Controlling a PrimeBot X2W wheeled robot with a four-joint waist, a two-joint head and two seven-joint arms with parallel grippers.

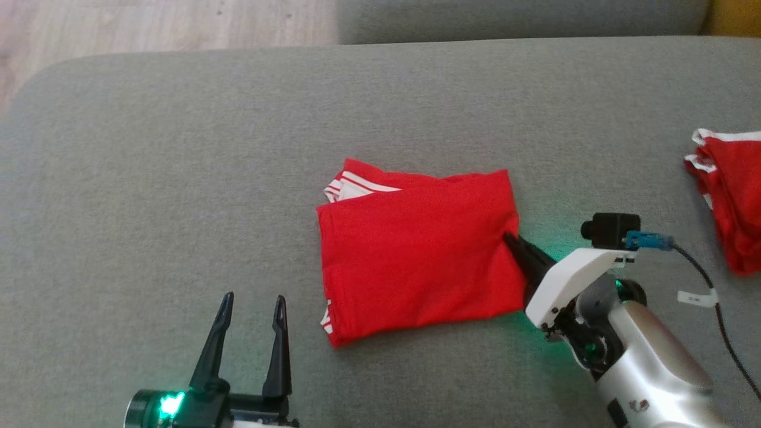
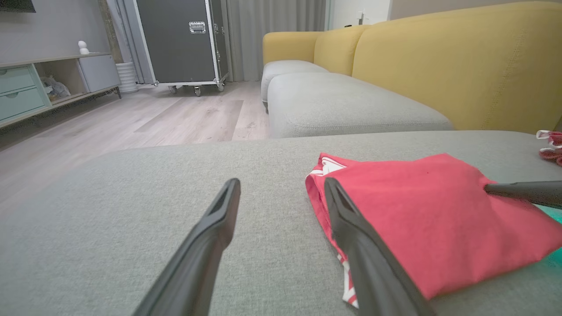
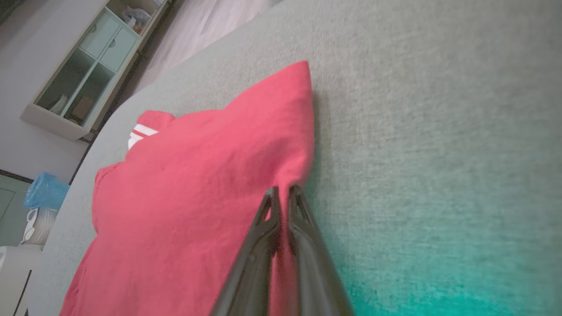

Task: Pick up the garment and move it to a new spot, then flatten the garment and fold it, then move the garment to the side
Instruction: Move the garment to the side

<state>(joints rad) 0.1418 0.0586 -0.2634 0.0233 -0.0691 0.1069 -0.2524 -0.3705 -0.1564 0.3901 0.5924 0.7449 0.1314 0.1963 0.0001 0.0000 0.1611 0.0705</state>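
A red garment [image 1: 416, 249] with white stripes lies folded into a rough square on the grey sofa cushion [image 1: 178, 178]. My right gripper [image 1: 510, 239] is shut on the garment's right edge; in the right wrist view the two fingertips [image 3: 283, 193] pinch a ridge of red cloth [image 3: 197, 184]. My left gripper [image 1: 252, 300] stands open near the front edge, a little left of the garment's lower left corner, with nothing between its fingers. In the left wrist view the garment [image 2: 430, 210] lies just right of the open left gripper [image 2: 281, 184], whose right finger overlaps its near edge.
A second red and white garment [image 1: 728, 196] lies bunched at the cushion's right edge. A yellow sofa back [image 2: 461, 57] rises behind, with another grey cushion [image 2: 342, 105]. Wooden floor [image 2: 131, 118], a black wheeled case [image 2: 180, 39] and a low cabinet [image 2: 44, 83] lie beyond.
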